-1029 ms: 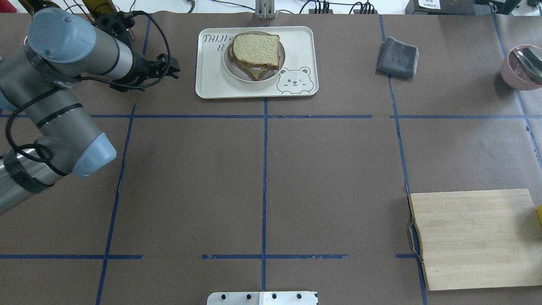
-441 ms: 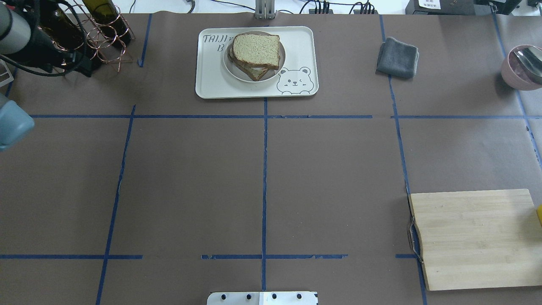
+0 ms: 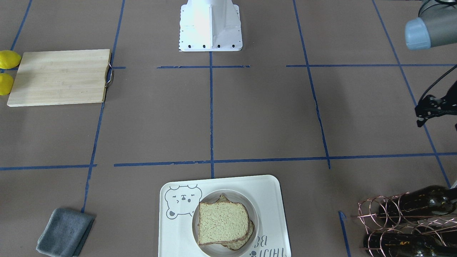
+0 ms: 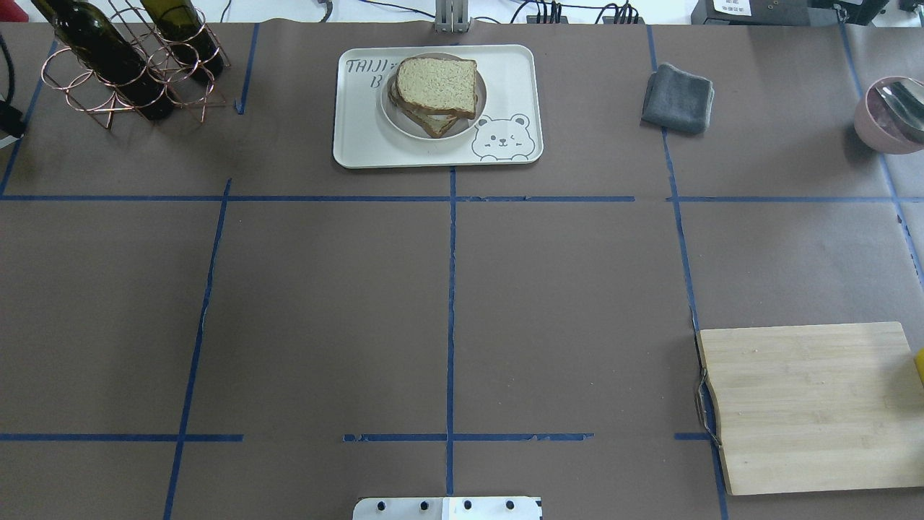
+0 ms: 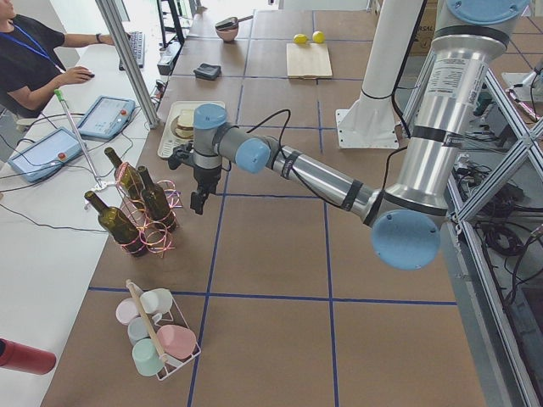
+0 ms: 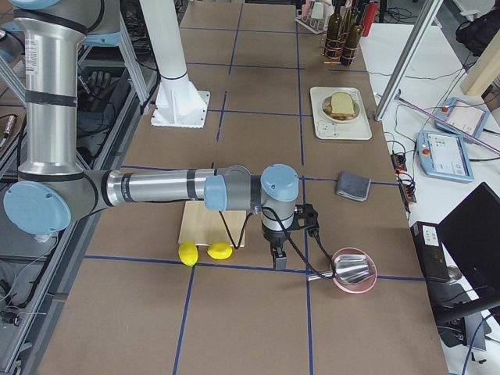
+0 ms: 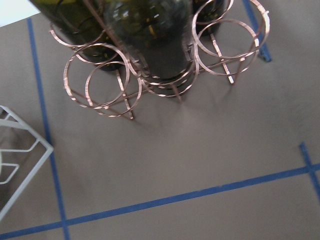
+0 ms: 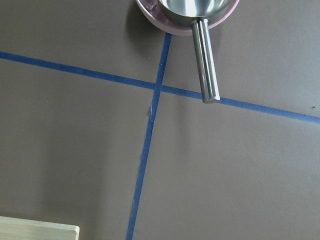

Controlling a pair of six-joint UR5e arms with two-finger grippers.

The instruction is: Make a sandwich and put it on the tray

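Observation:
The sandwich (image 4: 436, 88), two tan bread slices with something white between them, lies on a small round white plate on the cream tray (image 4: 346, 148) with the bear drawing, at the table's far middle. It also shows in the front-facing view as sandwich (image 3: 223, 223) on tray (image 3: 273, 200). My left gripper (image 5: 198, 203) hangs over the table beside the wine rack, well away from the tray; it is open. The right gripper (image 6: 279, 262) hangs near the pink bowl, also open. Neither wrist view shows fingers.
A copper wine rack (image 4: 130, 72) with dark bottles stands far left. A grey cloth (image 4: 677, 97) lies right of the tray. A pink bowl with a metal ladle (image 4: 891, 115), a wooden cutting board (image 4: 812, 404) and two lemons (image 3: 6, 71) occupy the right side. A person (image 5: 34, 59) sits at a desk.
The left arm has swung out of the overhead view to the left, uncovering the wine rack. Sandwich and tray have not moved.

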